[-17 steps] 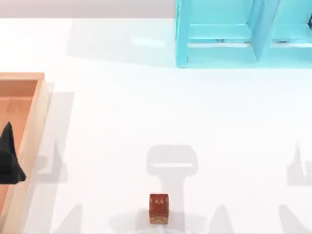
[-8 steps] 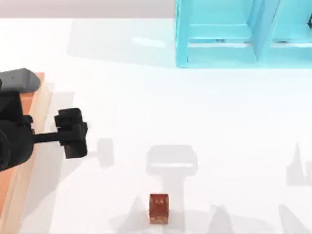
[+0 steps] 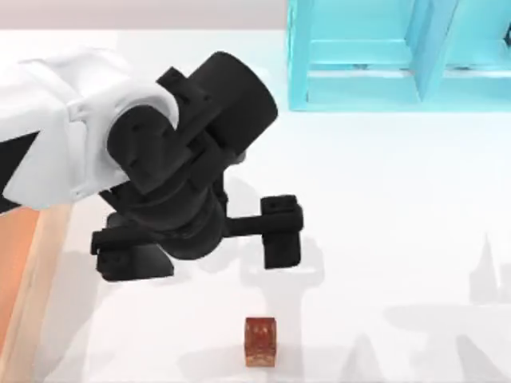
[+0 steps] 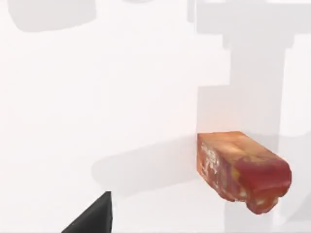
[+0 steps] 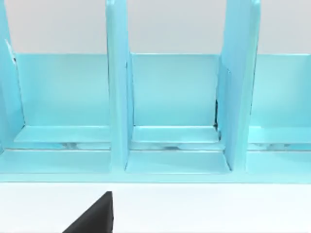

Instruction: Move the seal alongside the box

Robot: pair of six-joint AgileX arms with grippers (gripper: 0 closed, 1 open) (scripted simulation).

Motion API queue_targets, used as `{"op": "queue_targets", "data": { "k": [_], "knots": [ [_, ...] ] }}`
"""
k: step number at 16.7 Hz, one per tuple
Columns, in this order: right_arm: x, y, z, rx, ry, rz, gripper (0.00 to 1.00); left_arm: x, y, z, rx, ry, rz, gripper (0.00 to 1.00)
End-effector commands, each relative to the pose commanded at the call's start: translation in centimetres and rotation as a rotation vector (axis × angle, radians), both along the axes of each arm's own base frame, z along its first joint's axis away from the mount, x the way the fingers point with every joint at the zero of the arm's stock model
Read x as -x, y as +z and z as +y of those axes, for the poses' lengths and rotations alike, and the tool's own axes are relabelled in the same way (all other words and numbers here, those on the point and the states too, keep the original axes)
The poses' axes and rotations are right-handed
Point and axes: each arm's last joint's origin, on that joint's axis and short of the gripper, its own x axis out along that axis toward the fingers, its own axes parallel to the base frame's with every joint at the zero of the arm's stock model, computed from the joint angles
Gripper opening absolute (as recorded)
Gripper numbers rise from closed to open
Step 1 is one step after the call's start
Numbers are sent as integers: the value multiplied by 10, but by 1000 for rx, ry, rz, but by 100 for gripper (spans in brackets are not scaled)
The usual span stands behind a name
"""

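Top view: the seal (image 3: 260,341) is seen at six o'clock from the left gripper (image 3: 196,243), whose jaws are spread wide and empty.

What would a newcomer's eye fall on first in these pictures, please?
The big black and white left arm reaches across the table's left half, its left gripper above the white table. Just below it, near the front edge, sits the small reddish-brown seal. A turquoise shelf stands at the back right, and the wooden box lies at the left edge.
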Motion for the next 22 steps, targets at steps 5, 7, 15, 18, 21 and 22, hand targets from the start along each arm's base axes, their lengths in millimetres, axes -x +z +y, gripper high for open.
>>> {"op": "queue_targets", "data": {
  "k": [5,7,15,18,21,22],
  "knots": [
    [0,0,0,0,0,0,100,3,-24,-57,-158,-5,154,100],
    [0,0,0,0,0,0,100,5,-27,-64,-179,-6,170,100],
    [0,0,0,0,0,0,100,4,-39,-64,-182,-5,172,100],
    [0,0,0,0,0,0,100,2,-71,-66,-179,-6,169,100],
    [0,0,0,0,0,0,100,3,-107,-66,-171,-6,163,100],
    [0,0,0,0,0,0,100,3,-116,-66,-173,-6,165,100]
  ]
}}
